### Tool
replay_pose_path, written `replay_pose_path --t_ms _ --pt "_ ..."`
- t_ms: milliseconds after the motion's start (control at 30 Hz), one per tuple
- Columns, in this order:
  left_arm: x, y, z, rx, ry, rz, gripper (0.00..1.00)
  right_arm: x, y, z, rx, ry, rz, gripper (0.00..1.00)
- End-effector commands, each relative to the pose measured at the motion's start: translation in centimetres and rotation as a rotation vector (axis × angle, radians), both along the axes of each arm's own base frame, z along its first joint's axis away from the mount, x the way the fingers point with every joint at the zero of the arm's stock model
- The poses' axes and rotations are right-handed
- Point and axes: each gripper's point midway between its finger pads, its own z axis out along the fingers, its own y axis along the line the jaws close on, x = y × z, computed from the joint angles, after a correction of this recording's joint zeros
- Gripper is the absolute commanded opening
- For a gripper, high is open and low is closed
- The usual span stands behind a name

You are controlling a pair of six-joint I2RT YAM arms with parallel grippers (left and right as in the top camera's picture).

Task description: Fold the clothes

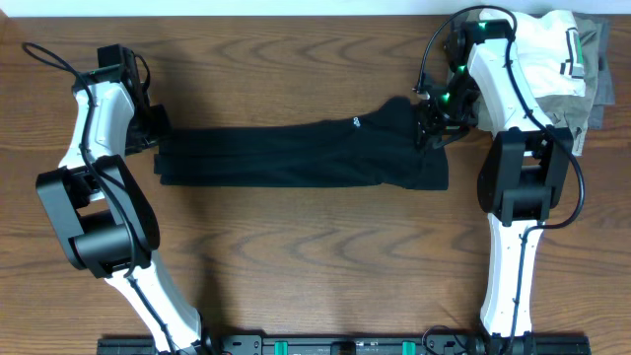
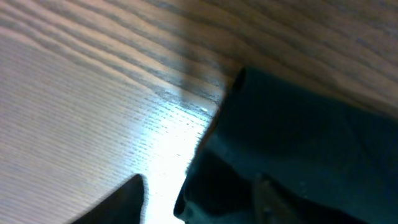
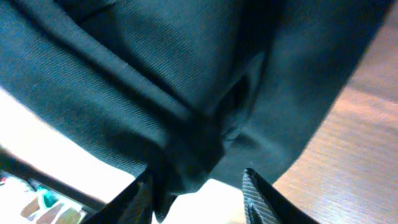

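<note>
The left arm bends at its black elbow and reaches forward, with its wrist turned inward. This aims the left pincer almost straight down at the brown wooden table. The right arm is folded the same way, its wrist low over the wood and turned inward.

The long, soft, plain black fabric garment lies flat as a band between the two pincers, with one end at each. Its tiny white logo mark sits nearer the right pincer.

In the left wrist view the jaws stand apart. One dark finger is over bare wood, with a strip of table between it and the cloth. The garment's folded end lies in the gap, and the other finger is a blurred grey shape against the fabric. Nothing is clamped.

In the right wrist view the jaws also stand apart. A bunched fold of the black cloth hangs between them, touching one finger and leaving a bright gap before the other finger.

Beyond the right pincer, behind its arm, a white folded garment with striped trim rests on olive-grey folded garments, apart from the black one.
</note>
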Motion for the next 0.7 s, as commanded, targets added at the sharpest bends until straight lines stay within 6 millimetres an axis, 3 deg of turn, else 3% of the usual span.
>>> replay_pose_path --t_ms 0,200,367,500,667 --pt "-0.3 0.7 -0.4 0.01 0.011 0.012 0.69 0.4 -0.1 -0.3 -0.043 -0.03 0.031 0.47" --pt "-0.7 1.7 0.0 -0.003 0.013 0.04 0.79 2.2 -0.2 0.0 -0.021 -0.104 0.016 0.47" --pt "-0.7 1.3 0.2 -0.136 -0.021 0.005 0.85 3.6 0.4 2.6 0.015 -0.19 0.04 0.5" --pt "-0.7 0.9 0.3 -0.248 -0.063 -0.031 0.86 5.1 0.8 4.3 0.022 -0.276 0.045 0.57" --pt "-1.2 0.4 0.3 -0.308 -0.073 -0.149 0.86 5.6 0.8 4.7 0.026 -0.306 0.052 0.59"
